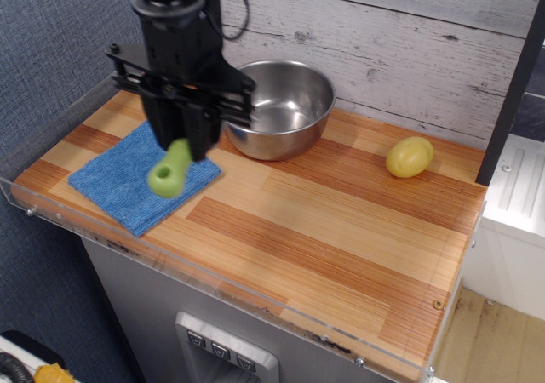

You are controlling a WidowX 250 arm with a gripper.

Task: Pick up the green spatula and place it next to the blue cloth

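My gripper [189, 140] is shut on the green spatula [170, 171] and holds it in the air. The lime-green handle with its end hole hangs down and toward the front. The grey blade is hidden between the fingers. The spatula hangs above the right edge of the blue cloth [119, 179], which lies flat at the front left of the wooden counter [341, 221]. The black arm rises behind it, in front of the steel bowl.
A steel bowl [281, 106] stands at the back middle, just right of the arm. A yellow-green potato-shaped lump [410, 157] lies at the back right. A clear plastic lip [213, 277] runs along the counter's front edge. A dark post [179, 42] stands at the back left.
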